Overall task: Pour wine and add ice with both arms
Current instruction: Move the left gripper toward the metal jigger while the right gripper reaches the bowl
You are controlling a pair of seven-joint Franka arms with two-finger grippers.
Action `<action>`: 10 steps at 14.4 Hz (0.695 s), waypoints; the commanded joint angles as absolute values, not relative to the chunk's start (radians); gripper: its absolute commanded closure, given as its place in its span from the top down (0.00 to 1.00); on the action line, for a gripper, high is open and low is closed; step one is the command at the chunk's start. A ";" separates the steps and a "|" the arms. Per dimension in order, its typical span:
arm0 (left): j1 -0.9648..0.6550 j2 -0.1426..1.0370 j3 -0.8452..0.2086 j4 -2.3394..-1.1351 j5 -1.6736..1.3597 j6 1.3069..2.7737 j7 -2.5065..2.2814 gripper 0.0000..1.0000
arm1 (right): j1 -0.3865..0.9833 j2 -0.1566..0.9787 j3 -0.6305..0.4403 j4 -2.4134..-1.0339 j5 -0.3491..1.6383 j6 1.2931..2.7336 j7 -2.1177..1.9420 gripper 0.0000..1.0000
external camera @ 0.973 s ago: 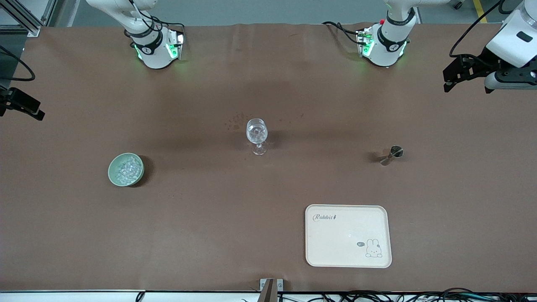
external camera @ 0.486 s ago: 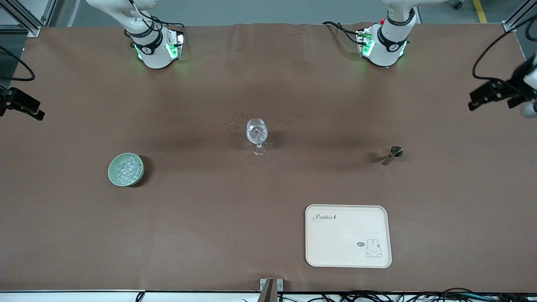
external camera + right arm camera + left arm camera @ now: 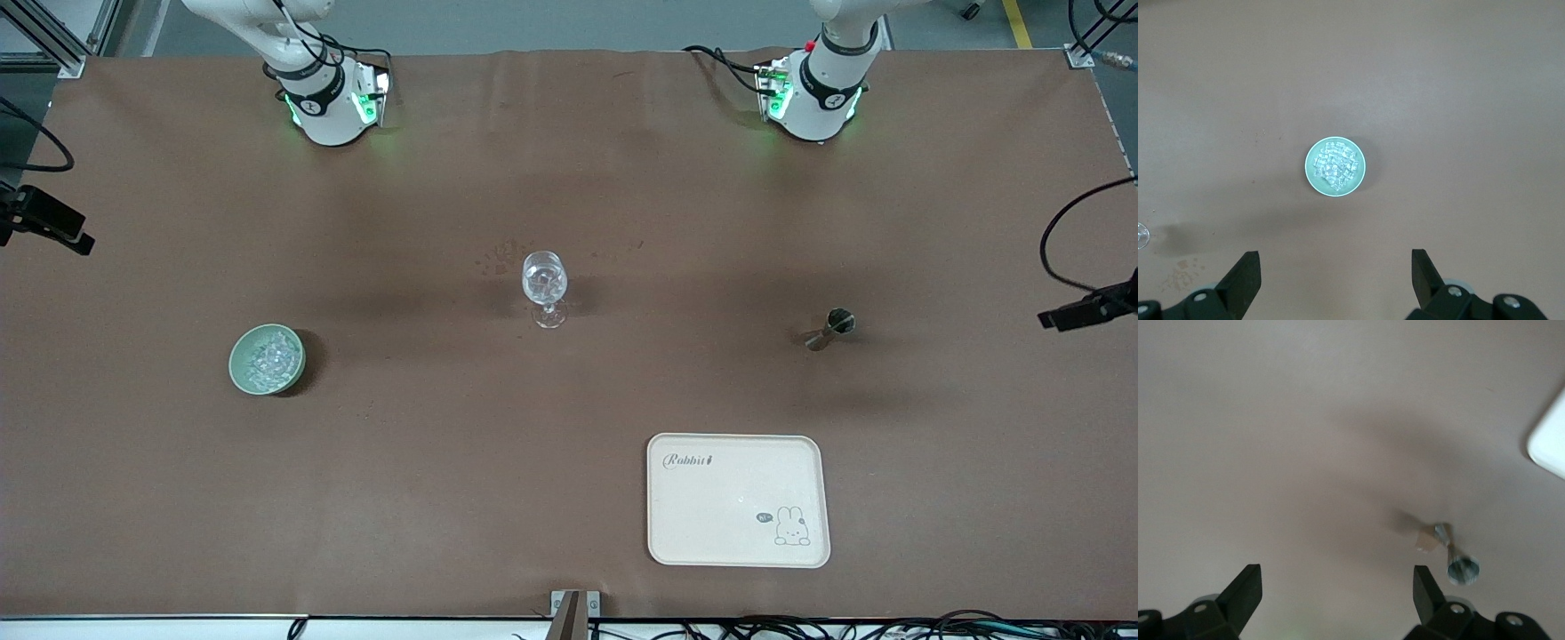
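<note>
A stemmed glass stands mid-table with light glinting in its bowl. A green bowl full of ice sits toward the right arm's end; it also shows in the right wrist view, with its ice. A metal jigger stands toward the left arm's end and shows in the left wrist view. My left gripper is open and empty, high near the jigger, and shows at the table's end. My right gripper is open and empty, high up, with the bowl below it.
A cream tray with a rabbit print lies nearer the front camera than the jigger; its corner shows in the left wrist view. The glass's foot shows at the edge of the right wrist view. Small stains mark the brown table cover by the glass.
My left gripper has swung along the left arm's end of the table, from near the arm's base to level with the jigger. The right arm has not moved.
</note>
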State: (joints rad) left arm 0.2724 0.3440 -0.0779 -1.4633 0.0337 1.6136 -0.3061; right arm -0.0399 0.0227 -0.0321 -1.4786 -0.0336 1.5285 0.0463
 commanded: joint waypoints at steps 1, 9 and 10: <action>0.272 0.425 -0.084 -1.425 0.012 1.594 -0.564 1.00 | -0.048 0.015 -0.021 -1.506 -0.022 1.523 0.032 1.00; 0.350 0.705 -0.084 -1.424 -0.372 1.592 -0.614 1.00 | -0.043 0.150 -0.014 -1.773 0.021 1.866 -0.015 1.00; 0.350 0.724 -0.084 -1.427 -0.399 1.591 -0.620 1.00 | -0.040 0.153 -0.014 -1.840 0.023 1.952 -0.015 1.00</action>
State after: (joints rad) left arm 0.3420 0.6754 -0.0798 -1.4609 -0.3345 1.6116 -0.6022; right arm -0.0352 0.1860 -0.0196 -1.6931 0.0054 1.8209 0.0065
